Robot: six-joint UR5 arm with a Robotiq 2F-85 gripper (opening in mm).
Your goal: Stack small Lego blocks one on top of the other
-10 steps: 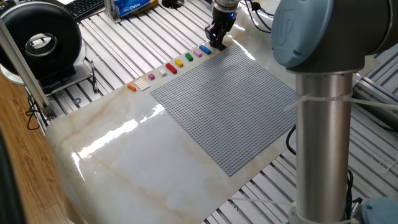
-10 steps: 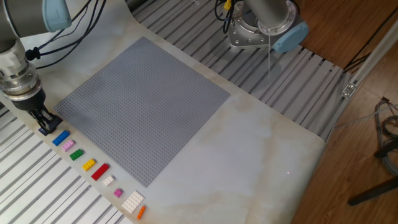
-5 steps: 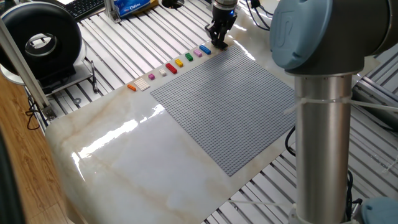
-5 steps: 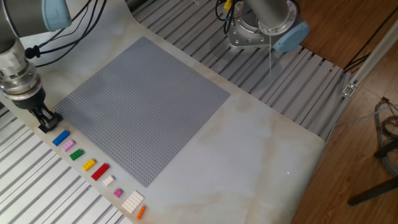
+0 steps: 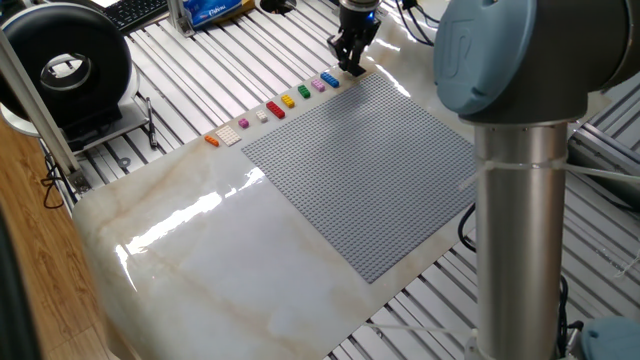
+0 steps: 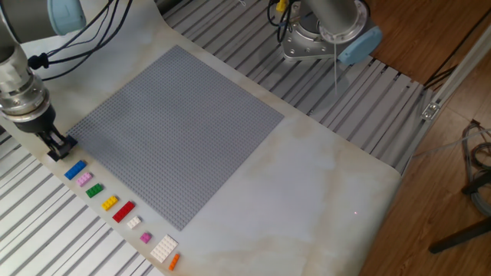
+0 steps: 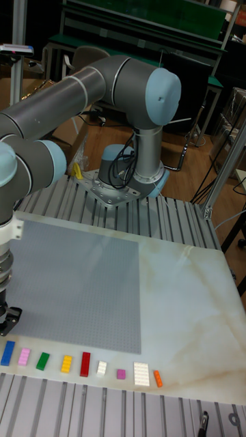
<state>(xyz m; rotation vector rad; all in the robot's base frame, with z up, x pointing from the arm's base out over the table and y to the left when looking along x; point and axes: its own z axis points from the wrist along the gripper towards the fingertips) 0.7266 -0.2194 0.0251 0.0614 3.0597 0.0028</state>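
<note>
One blue brick [image 6: 75,170] heads a row of small blocks along the baseplate [image 6: 176,130] edge at the frame's lower left, its long axis across the row. The gripper [image 6: 58,146] stands just up-left of it, fingers nearly together; whether they clamp a black block cannot be told.

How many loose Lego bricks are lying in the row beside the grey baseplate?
9, in one line along the baseplate's edge: blue, pink, green, yellow, red, small white, purple, large white, orange. The gripper at the blue end may hide another.
</note>
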